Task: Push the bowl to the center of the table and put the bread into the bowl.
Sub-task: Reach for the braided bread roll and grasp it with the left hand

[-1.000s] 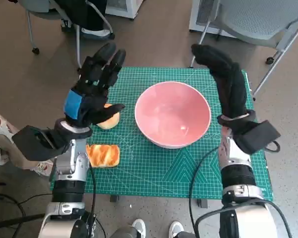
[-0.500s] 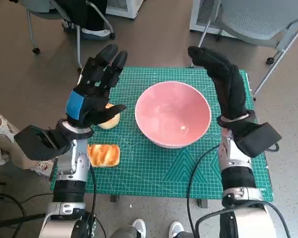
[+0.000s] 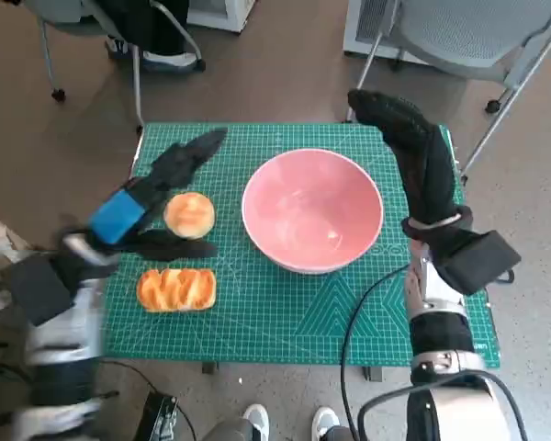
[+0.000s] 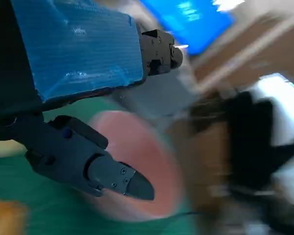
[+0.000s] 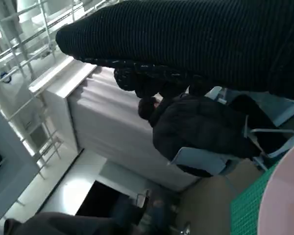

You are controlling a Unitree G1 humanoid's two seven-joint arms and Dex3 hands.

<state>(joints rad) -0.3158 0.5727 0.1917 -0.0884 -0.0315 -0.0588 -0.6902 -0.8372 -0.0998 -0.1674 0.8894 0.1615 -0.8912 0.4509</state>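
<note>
A pink bowl (image 3: 312, 210) stands near the middle of the green cutting mat (image 3: 257, 312); it shows blurred in the left wrist view (image 4: 137, 161). A round bun (image 3: 189, 214) lies to its left, and a glazed pull-apart bread (image 3: 176, 288) lies nearer the front left. My left hand (image 3: 156, 188) hovers open over the mat's left side, beside the bun, fingers stretched toward the far edge, holding nothing. My right hand (image 3: 413, 152) stands open beside the bowl's right rim, fingers extended; whether it touches the bowl I cannot tell.
Office chairs stand on the floor beyond the table at the far left (image 3: 119, 28) and far right (image 3: 459, 37). A person in a dark jacket sits on a chair (image 5: 201, 132) in the right wrist view. The mat's right edge (image 3: 473, 266) lies close to my right forearm.
My left hand has swung down and to the left, uncovering the round bun, and is motion-blurred. The camera shifted slightly. The right hand and bowl hardly moved.
</note>
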